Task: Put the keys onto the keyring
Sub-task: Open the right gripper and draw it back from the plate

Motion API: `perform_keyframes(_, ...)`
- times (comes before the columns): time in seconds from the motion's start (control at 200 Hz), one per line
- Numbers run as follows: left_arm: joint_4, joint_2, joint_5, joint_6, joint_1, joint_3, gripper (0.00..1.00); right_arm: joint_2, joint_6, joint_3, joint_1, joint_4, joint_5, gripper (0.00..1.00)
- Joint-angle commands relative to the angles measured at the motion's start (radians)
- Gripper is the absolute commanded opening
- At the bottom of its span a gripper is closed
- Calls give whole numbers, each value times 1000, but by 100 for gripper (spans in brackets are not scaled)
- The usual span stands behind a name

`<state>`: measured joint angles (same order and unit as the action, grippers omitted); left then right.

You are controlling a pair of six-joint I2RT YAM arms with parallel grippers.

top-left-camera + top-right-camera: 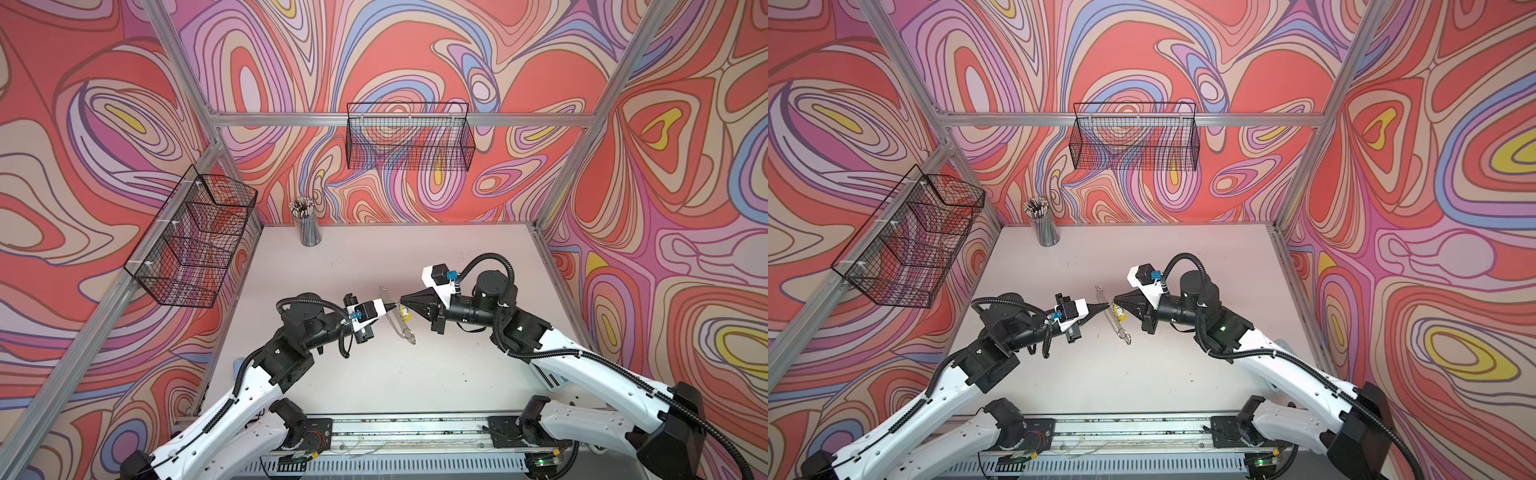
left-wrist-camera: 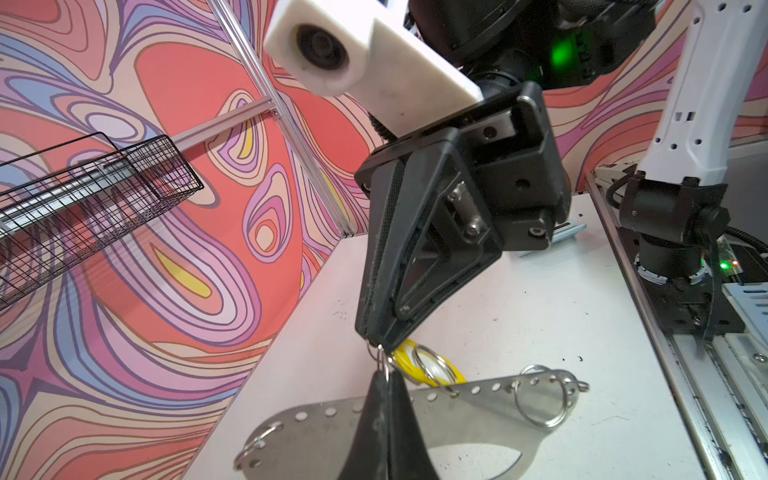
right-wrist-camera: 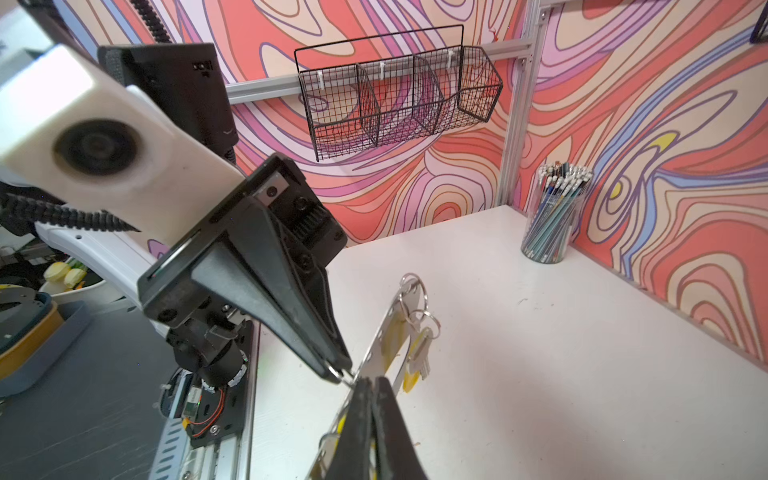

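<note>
The white tabletop point(image 1: 374, 374) is walled by swirl-patterned panels. A long black wire basket point(image 1: 409, 137) hangs on the back wall and a three-bay black wire basket point(image 1: 195, 237) on the left wall, both well apart from the work. A clear cup of pencils point(image 1: 306, 226) stands at the back, towards the left.

Mid-table, the flat silvery-grey metal keyring plate with an oval cut-out point(image 2: 478, 405) is tilted up on edge, seen nearly edge-on in both top views. Two black grippers meet tip to tip at its holed edge. The left gripper point(image 3: 343, 368) is clenched on a small wire ring point(image 3: 333, 374). The right gripper point(image 2: 376, 343) is clamped tight too, but I cannot tell what it pinches.

A silver key with a yellow oblong tag point(image 3: 419, 352) hangs from a ring on the right gripper's side of the plate. In the left wrist view, the left fingers point(image 2: 376, 424) hide the plate's middle.
</note>
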<state>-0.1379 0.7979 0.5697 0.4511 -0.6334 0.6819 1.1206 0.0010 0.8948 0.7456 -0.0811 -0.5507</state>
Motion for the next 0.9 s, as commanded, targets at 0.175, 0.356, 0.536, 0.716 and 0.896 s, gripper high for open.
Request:
perform_keyframes(0.175,-88,-28,37,-20,-9,-4,0,29,48,26,-59,75,16,5)
perform_keyframes(0.356,-91,-19,33,-27,-9,-2,0,-5,65,-3,-91,54,-4,21)
perform_keyframes(0.536,-101,-9,36,-43,-8,1,0,-19,69,-12,-94,47,-19,32)
perform_keyframes(0.716,-128,9,35,-88,-8,7,0,-49,129,-50,-112,-41,1,34)
perform_keyframes(0.896,-147,73,55,-226,-8,60,0,-59,226,-84,-147,-150,-20,36)
